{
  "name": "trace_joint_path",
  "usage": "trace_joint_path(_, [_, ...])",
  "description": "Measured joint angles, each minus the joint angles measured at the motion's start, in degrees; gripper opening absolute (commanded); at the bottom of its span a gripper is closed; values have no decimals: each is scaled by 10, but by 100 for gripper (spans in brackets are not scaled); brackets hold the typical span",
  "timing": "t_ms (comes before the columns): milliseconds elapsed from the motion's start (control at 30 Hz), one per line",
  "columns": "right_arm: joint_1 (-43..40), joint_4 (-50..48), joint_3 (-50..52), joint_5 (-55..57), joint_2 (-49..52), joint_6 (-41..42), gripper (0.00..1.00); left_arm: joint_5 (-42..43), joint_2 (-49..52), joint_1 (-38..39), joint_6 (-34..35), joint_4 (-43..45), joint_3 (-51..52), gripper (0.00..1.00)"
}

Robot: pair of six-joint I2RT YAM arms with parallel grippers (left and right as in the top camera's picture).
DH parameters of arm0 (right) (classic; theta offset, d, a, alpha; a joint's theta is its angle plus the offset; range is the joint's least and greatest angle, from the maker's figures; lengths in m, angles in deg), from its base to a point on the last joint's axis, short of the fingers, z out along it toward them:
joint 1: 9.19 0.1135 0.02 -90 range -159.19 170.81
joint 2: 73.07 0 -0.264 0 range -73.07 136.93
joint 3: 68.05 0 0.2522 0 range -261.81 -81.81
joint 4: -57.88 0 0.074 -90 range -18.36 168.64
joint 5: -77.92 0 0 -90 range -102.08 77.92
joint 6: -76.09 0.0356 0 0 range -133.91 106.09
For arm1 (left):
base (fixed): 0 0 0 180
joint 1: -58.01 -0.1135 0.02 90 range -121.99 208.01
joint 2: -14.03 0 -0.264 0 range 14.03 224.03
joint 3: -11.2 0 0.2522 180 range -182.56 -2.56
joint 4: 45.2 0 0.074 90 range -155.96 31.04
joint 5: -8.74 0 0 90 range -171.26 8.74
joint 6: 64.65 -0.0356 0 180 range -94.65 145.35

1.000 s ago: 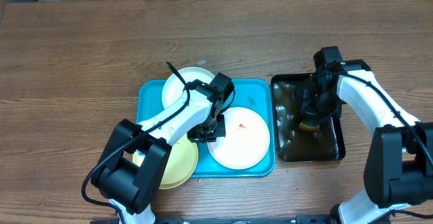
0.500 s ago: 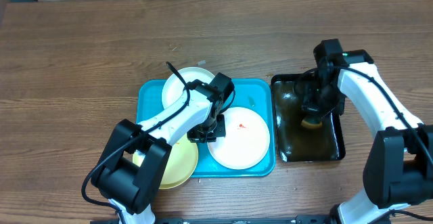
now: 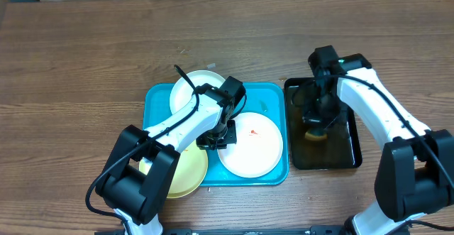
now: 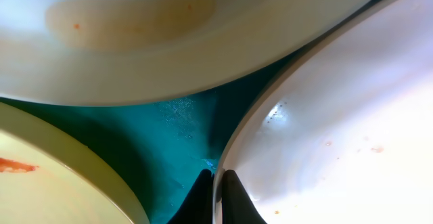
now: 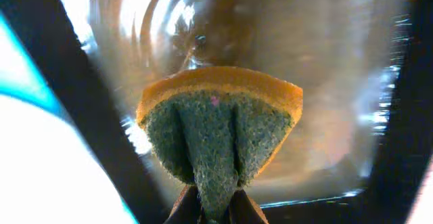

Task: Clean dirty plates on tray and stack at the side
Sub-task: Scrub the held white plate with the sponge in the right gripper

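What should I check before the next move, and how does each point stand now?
1. Right tool shut on orange-and-green sponge: ok.
2. Sponge over black rectangular basin of dark liquid: ok.
3. Left tool clamps rim of smeared white round plate: ok.
4. Pale yellow round plate fully inside turquoise rectangular plastic tray: not ok, it overhangs the near-left corner.
5. Sponge wet enough: cannot tell.

Wooden table (image 3: 85, 64) carries a black rectangular basin (image 3: 289, 125) of dark brownish liquid. A folded sponge (image 5: 220, 129), orange body and green scouring face, is over that liquid.
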Motion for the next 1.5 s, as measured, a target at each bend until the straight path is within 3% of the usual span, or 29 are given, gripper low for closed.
trace_joint_path(233, [4, -8, 0, -103, 0, -23, 4, 9, 0, -5, 0, 0, 0, 4])
trace_joint_path(633, [90, -45, 0, -136, 0, -28, 4, 21, 0, -12, 0, 3, 0, 4])
trace_joint_path(1167, [200, -145, 30, -50, 0, 21, 4, 43, 0, -12, 0, 7, 0, 4])
trace_joint_path(1500, [205, -182, 57, -8, 0, 43, 4, 43, 0, -12, 0, 8, 0, 4])
